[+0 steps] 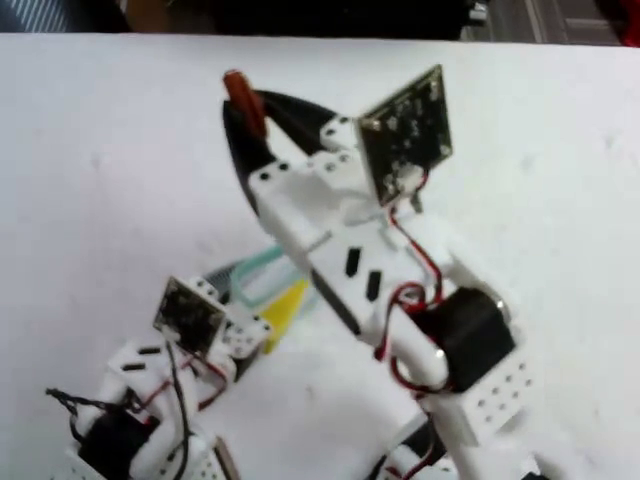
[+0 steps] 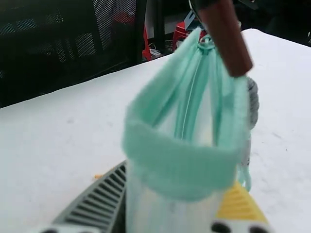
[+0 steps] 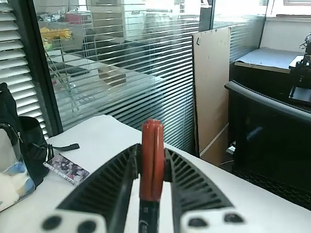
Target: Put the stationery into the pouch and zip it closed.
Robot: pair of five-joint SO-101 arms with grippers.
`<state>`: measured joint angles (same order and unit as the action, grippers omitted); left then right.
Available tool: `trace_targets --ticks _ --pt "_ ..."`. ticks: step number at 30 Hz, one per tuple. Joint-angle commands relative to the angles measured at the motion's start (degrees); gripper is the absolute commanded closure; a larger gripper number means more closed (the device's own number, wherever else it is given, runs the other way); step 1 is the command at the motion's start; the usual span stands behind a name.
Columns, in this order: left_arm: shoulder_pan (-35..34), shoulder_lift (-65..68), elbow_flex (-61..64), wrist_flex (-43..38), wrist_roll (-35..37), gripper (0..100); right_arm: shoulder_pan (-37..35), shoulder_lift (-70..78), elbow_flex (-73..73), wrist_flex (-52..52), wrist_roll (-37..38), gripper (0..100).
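Gripping one pen [image 3: 152, 141]: right end effector [image 3: 151, 154]; one pouch [image 2: 184, 160] open.

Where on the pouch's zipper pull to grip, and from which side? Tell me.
Grip the small mint zipper pull by its tab, at the pouch end farthest from the left end effector, which clamps the other end. Come in from that free far end, pinching across the zipper line. The right end effector likely has to drop its pen first.

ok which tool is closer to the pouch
Left. The left tool grips the pouch itself; the right tool holds a pen whose end is by the pouch's far end, so that tool is farther off.
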<state>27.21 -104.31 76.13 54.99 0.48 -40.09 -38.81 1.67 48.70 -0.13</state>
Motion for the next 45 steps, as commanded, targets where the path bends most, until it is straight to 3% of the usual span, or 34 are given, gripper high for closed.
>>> trace_targets --ticks 1,23,36,45 --pt "0.4 -0.22 -0.7 0.26 0.62 80 -0.13 -0.84 0.62 -3.38 -0.35 98.2" --pt "0.48 -0.22 -0.7 0.26 0.62 80 1.54 5.41 -5.01 -9.27 -0.44 98.2" --pt "0.4 -0.22 -0.7 0.18 0.62 80 -1.71 1.71 -4.92 6.9 -0.88 98.2" --pt "-1.71 -0.22 -0.7 0.09 0.97 80 -1.8 -2.59 -3.52 7.6 -0.88 98.2"
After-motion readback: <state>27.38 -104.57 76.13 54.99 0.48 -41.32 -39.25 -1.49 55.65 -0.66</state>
